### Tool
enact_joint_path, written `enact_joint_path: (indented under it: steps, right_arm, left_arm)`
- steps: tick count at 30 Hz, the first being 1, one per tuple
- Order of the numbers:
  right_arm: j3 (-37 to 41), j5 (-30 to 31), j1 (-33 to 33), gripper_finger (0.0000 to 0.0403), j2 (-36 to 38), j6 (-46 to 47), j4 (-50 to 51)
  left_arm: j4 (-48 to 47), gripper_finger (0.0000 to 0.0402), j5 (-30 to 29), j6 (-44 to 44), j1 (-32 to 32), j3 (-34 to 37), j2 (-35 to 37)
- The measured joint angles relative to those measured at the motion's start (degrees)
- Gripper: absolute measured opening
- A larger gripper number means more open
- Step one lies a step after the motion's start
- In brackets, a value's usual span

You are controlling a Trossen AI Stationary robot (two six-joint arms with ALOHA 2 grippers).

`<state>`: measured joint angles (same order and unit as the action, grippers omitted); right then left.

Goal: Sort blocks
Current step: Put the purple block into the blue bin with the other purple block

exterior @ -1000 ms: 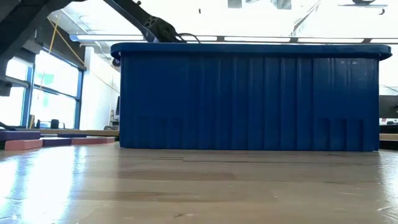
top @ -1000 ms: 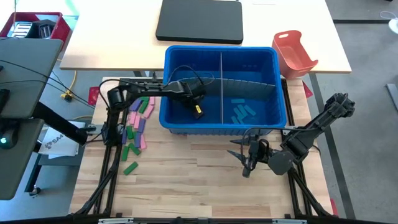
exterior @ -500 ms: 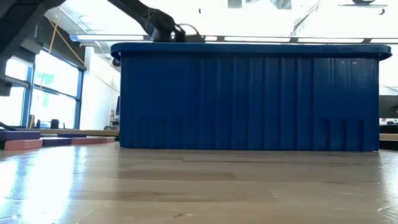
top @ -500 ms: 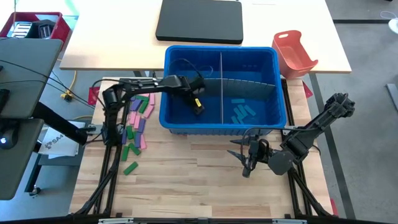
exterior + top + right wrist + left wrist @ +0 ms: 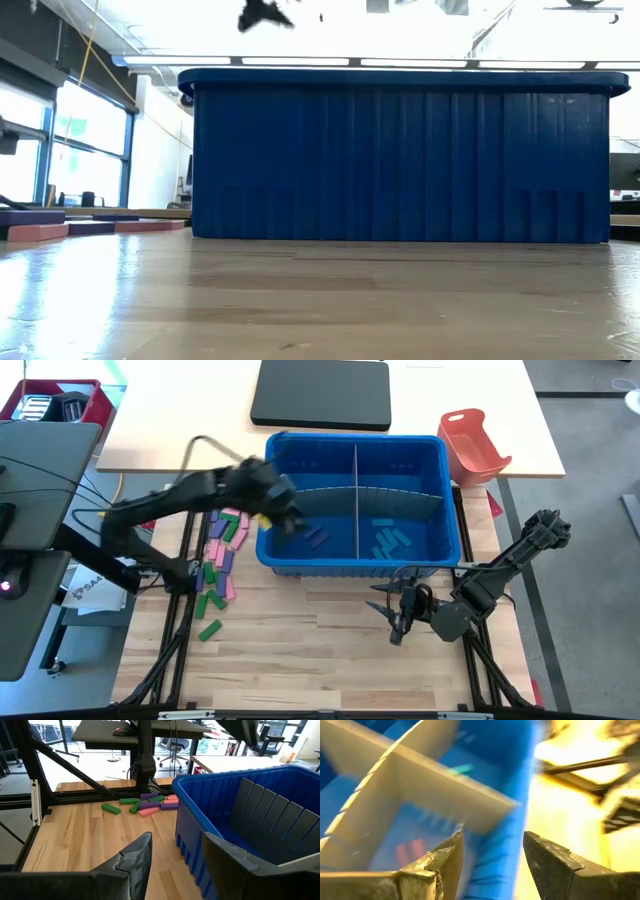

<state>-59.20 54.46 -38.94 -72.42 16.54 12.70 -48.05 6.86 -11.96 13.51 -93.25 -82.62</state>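
Blocks [image 5: 219, 565]: green, pink and purple pieces heaped on the wooden surface [image 5: 320, 650] just left of the blue bin [image 5: 355, 448], below and left of the left claw.
Bin contents: two dark blocks [image 5: 316, 538] in the left compartment, teal blocks [image 5: 388, 541] in the right.
Left claw [image 5: 283, 522]: blurred, over the bin's left wall, fingers apart, nothing between them.
Right claw [image 5: 391, 610]: high over the surface near the bin's front wall, fingers parted, empty.
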Motion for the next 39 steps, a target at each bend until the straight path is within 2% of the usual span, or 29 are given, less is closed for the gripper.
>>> enact_joint_path:
  steps: [6, 11, 14, 17, 22, 25, 29, 35, 39]
  right_arm:
    - [0.00, 0.06, 0.00, 0.0169, 0.00, -0.03, 0.00]
    - [0.00, 0.08, 0.00, 0.0169, 0.00, -0.03, -0.01]
    - [0.00, 0.09, 0.00, 0.0169, 0.00, -0.03, 0.03]
    - [0.00, 0.13, 0.00, 0.0169, 0.00, -0.03, 0.34]
    - [0.00, 0.22, 0.00, 0.0169, 0.00, -0.50, 0.40]
    - [0.00, 0.22, 0.00, 0.0169, 0.00, -0.51, 0.41]
    - [0.00, 0.30, 0.00, 0.0169, -0.36, -0.51, 0.69]
    - [0.02, 0.66, 0.36, 0.0169, -1.96, -0.05, 0.83]
    - [0.02, 0.67, 0.44, 0.0169, -3.16, -0.03, 0.71]
  left_arm:
    - [2.91, 0.0199, -7.63, -1.46, -17.91, 1.59, 8.66]
    - [4.86, 0.0199, -15.31, -4.48, -32.71, 6.86, 10.07]
    - [4.37, 0.0199, -20.35, -14.74, -39.11, 11.44, 9.73]
    - [1.04, 0.0199, -23.26, -29.41, -43.63, 16.38, 9.72]
    - [-12.14, 0.0199, -26.03, -51.49, -49.44, 23.03, 9.80]
    - [-19.40, 0.0199, -27.48, -63.68, -51.88, 29.17, 9.74]
    - [-23.80, 0.0200, -23.11, -76.88, -50.74, 38.58, 9.85]
    - [-19.03, 0.0201, -18.44, -80.99, -46.16, 51.06, 12.16]
    - [-18.36, 0.0201, -19.64, -82.01, -42.88, 53.93, 14.07]
